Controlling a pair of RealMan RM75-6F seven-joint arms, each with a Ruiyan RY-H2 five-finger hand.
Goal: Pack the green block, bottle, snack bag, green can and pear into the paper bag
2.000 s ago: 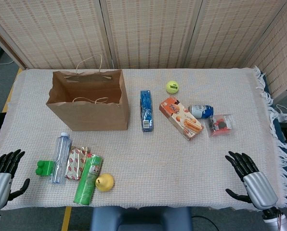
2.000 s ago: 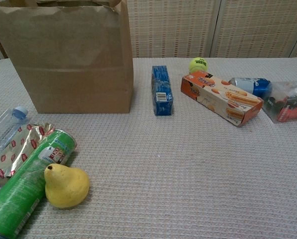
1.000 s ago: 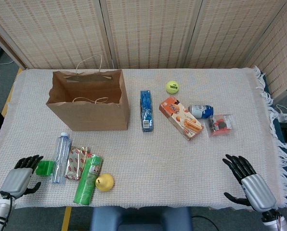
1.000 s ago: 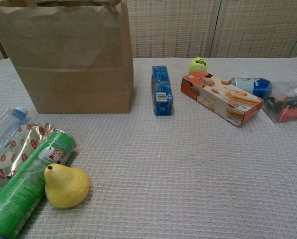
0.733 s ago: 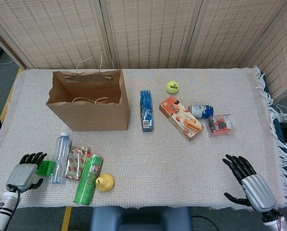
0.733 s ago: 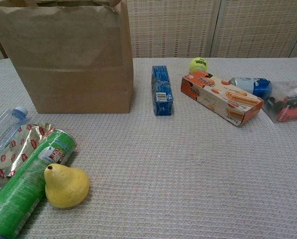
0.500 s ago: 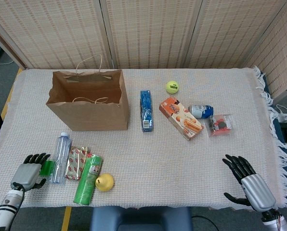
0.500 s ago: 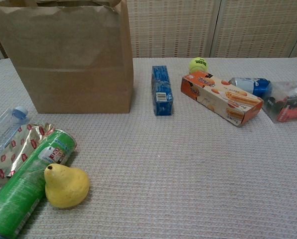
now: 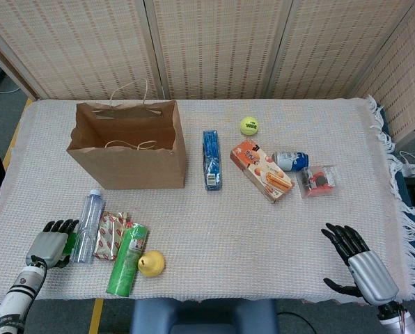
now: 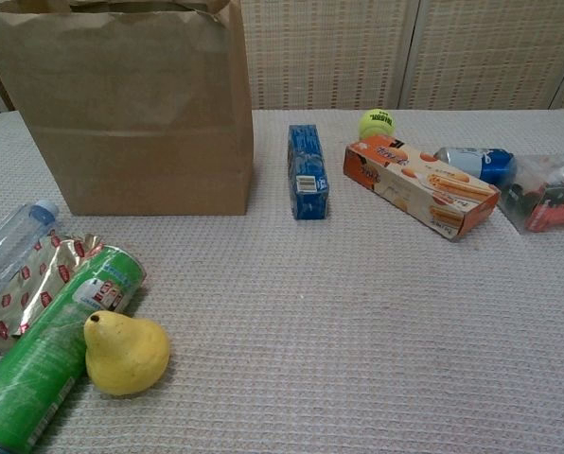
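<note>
The brown paper bag point(image 9: 127, 149) stands open at the back left, also filling the chest view's upper left. In front of it lie the clear bottle point(image 9: 88, 226) point(image 10: 12, 246), the foil snack bag point(image 9: 111, 235) point(image 10: 26, 288), the green can point(image 9: 127, 259) point(image 10: 50, 355) and the yellow pear point(image 9: 152, 263) point(image 10: 126, 353). My left hand point(image 9: 49, 245) lies over the green block point(image 9: 70, 240), fingers spread toward the bottle; only a green sliver shows. My right hand point(image 9: 357, 268) hovers open at the front right, holding nothing.
A blue box point(image 9: 211, 160), a tennis ball point(image 9: 248, 126), an orange cracker box point(image 9: 261, 169), a blue can point(image 9: 291, 161) and a clear pouch point(image 9: 317, 180) lie in the middle and right. The table's front edge runs just below the hands.
My left hand came down onto the green block, covering most of it. The bottle shifted slightly. The right hand barely moved.
</note>
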